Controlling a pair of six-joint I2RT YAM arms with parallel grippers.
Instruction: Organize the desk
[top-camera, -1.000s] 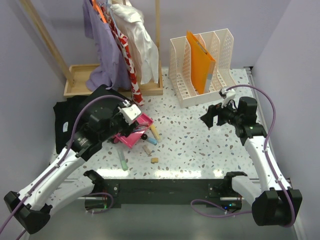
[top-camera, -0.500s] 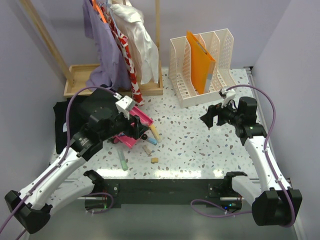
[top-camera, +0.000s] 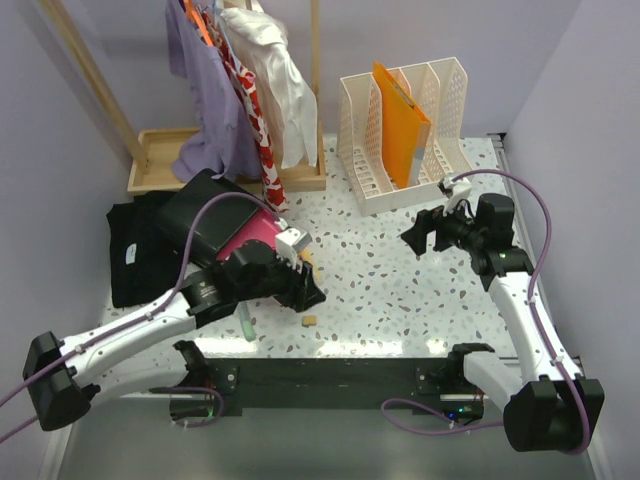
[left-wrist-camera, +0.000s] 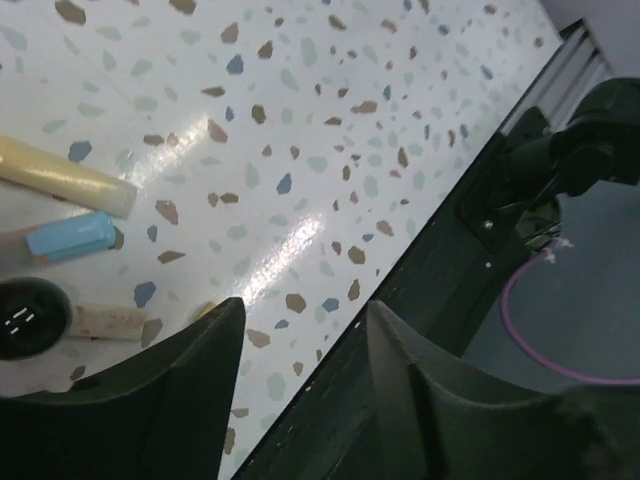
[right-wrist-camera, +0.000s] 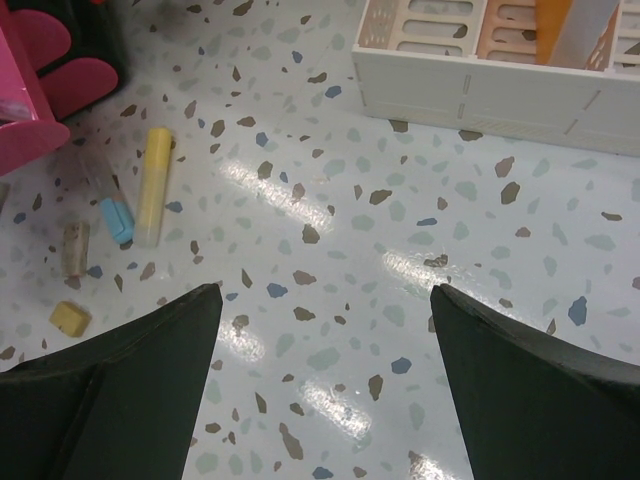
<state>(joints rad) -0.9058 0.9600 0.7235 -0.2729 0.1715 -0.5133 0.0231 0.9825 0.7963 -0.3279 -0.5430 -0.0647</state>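
Note:
The desk (top-camera: 380, 285) is a speckled white tabletop with a black front edge. My left gripper (top-camera: 305, 291) hangs open and empty well above its front part, right of a pink holder (top-camera: 256, 232). In the left wrist view the left gripper (left-wrist-camera: 305, 305) frames the desk edge, with a yellow chalk (left-wrist-camera: 65, 178), a blue chalk (left-wrist-camera: 70, 237) and a beige chalk (left-wrist-camera: 105, 320) lying to its left. My right gripper (top-camera: 415, 238) is open and empty above bare desk (right-wrist-camera: 400, 250), and the right wrist view shows the same yellow chalk (right-wrist-camera: 153, 180) and the pink holder (right-wrist-camera: 40, 90).
A white file organizer (top-camera: 400, 130) holding an orange folder (top-camera: 402, 120) stands at the back right. A clothes rack with hanging clothes (top-camera: 250, 90) and a wooden tray (top-camera: 155, 160) are at the back left. Black cloth (top-camera: 135, 250) lies left. A green chalk (top-camera: 245, 322) and a small yellow piece (top-camera: 310, 321) lie near the front.
My left arm has swung off the pink holder, to the right and toward the front edge, and its gripper now points at a slant toward that edge, beside the chalks. The right arm has not moved.

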